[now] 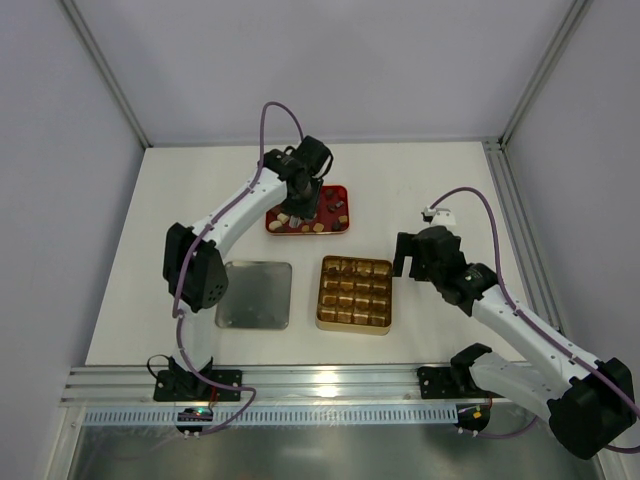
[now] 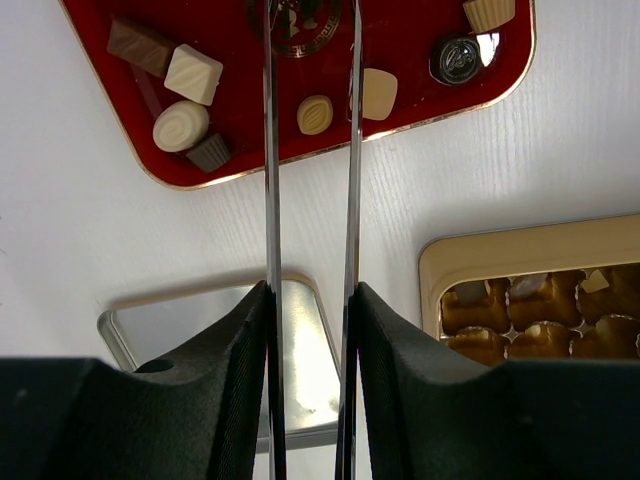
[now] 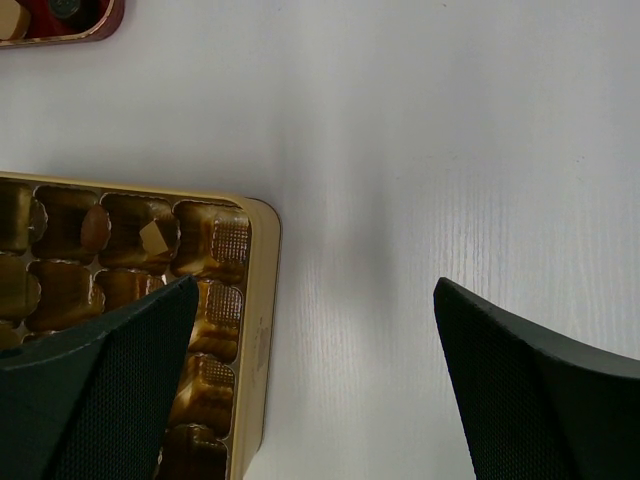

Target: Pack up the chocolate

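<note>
**Left pincer over the red tray, right pincer spread beside the gold tin**

Take the gold tin (image 1: 354, 322) as your mark. To its left on the table (image 1: 450, 180) lies a flat silver lid (image 1: 255, 293).

Beyond the tin, your left pincer (image 1: 299, 218) hangs over the red tray (image 2: 240, 100). Its two thin blades stand parallel with a narrow gap, and a round gold emblem on the tray's floor shows through that gap. The blades do not pinch it; they hang well above it.

Most of the chocolate (image 2: 193, 73) lies loose in that tray, and at least one tan piece (image 3: 152, 237) sits in a cell of the tin. The brown bar (image 2: 140, 45) lies flat, its long axis slanting roughly toward the tin. The other pieces are round or squarish.

Just right of the tin, your right pincer (image 3: 310, 385) hovers over the table, spread wide and holding nothing.
</note>
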`<action>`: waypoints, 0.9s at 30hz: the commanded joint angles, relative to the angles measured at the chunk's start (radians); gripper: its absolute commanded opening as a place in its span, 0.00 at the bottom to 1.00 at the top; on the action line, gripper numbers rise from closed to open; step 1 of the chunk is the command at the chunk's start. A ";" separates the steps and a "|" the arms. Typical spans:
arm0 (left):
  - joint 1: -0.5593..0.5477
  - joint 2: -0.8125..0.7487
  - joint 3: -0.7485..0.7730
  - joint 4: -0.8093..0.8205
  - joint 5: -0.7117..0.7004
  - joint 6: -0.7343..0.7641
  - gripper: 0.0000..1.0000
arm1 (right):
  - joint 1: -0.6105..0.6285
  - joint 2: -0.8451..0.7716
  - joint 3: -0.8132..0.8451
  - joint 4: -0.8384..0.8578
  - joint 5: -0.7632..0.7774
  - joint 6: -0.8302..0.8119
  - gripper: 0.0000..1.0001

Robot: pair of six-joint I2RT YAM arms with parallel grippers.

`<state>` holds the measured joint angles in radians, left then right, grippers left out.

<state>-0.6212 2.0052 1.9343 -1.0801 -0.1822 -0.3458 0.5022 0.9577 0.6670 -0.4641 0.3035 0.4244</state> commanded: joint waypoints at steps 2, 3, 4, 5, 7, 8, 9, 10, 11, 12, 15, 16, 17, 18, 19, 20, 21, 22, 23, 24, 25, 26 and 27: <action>0.006 -0.022 0.015 -0.012 0.010 0.014 0.37 | -0.001 -0.023 -0.009 0.028 0.003 0.013 1.00; 0.005 -0.020 0.017 -0.009 0.012 0.016 0.37 | -0.002 -0.023 -0.009 0.028 0.003 0.011 1.00; 0.005 -0.020 0.017 -0.010 0.012 0.016 0.37 | -0.002 -0.025 -0.009 0.028 0.005 0.010 1.00; 0.006 -0.019 0.020 -0.011 0.012 0.014 0.37 | -0.001 -0.027 -0.009 0.027 0.005 0.010 1.00; 0.005 -0.017 0.022 -0.011 0.010 0.016 0.36 | -0.001 -0.024 -0.007 0.028 0.003 0.010 1.00; 0.005 -0.014 0.023 -0.011 0.012 0.018 0.36 | -0.002 -0.024 -0.007 0.028 0.000 0.011 1.00; 0.005 -0.014 0.023 -0.011 0.010 0.021 0.35 | -0.001 -0.024 -0.009 0.028 0.000 0.011 1.00; 0.006 -0.013 0.025 -0.011 0.009 0.021 0.35 | -0.002 -0.024 -0.009 0.028 0.000 0.011 1.00; 0.005 -0.011 0.026 -0.011 0.010 0.021 0.34 | -0.001 -0.025 -0.009 0.027 0.002 0.011 1.00; 0.005 -0.008 0.026 -0.011 0.010 0.024 0.34 | -0.002 -0.024 -0.010 0.028 0.000 0.011 1.00; 0.005 0.000 0.034 -0.014 0.010 0.024 0.33 | -0.001 -0.028 -0.010 0.027 0.002 0.011 1.00; 0.006 0.001 0.034 -0.012 0.012 0.024 0.33 | -0.002 -0.030 -0.012 0.025 0.003 0.010 1.00; 0.005 0.003 0.035 -0.011 0.012 0.022 0.32 | -0.001 -0.031 -0.012 0.025 0.005 0.010 1.00; 0.005 0.004 0.037 -0.012 0.012 0.022 0.31 | -0.001 -0.033 -0.012 0.024 0.006 0.010 1.00; 0.006 0.004 0.038 -0.011 0.013 0.022 0.30 | -0.002 -0.034 -0.012 0.021 0.006 0.008 1.00; 0.005 0.004 0.041 -0.014 0.013 0.022 0.29 | -0.001 -0.036 -0.012 0.021 0.006 0.008 1.00; 0.005 0.004 0.043 -0.015 0.012 0.022 0.28 | -0.001 -0.036 -0.012 0.022 0.009 0.008 1.00; 0.005 0.003 0.046 -0.017 0.010 0.022 0.27 | -0.001 -0.036 -0.012 0.019 0.009 0.008 1.00; 0.006 0.001 0.051 -0.015 0.009 0.022 0.27 | -0.001 -0.037 -0.012 0.021 0.009 0.008 1.00; 0.005 0.000 0.054 -0.018 0.007 0.022 0.27 | -0.002 -0.037 -0.012 0.019 0.009 0.007 1.00; 0.005 -0.002 0.057 -0.021 0.007 0.024 0.26 | -0.002 -0.039 -0.014 0.019 0.008 0.008 1.00; 0.005 -0.005 0.064 -0.027 0.006 0.022 0.26 | -0.001 -0.039 -0.014 0.019 0.008 0.008 1.00; 0.005 -0.008 0.066 -0.029 0.004 0.022 0.26 | -0.001 -0.037 -0.014 0.019 0.009 0.008 1.00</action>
<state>-0.6212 2.0056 1.9488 -1.1015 -0.1791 -0.3325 0.5022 0.9401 0.6559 -0.4644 0.3038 0.4244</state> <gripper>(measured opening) 0.319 0.996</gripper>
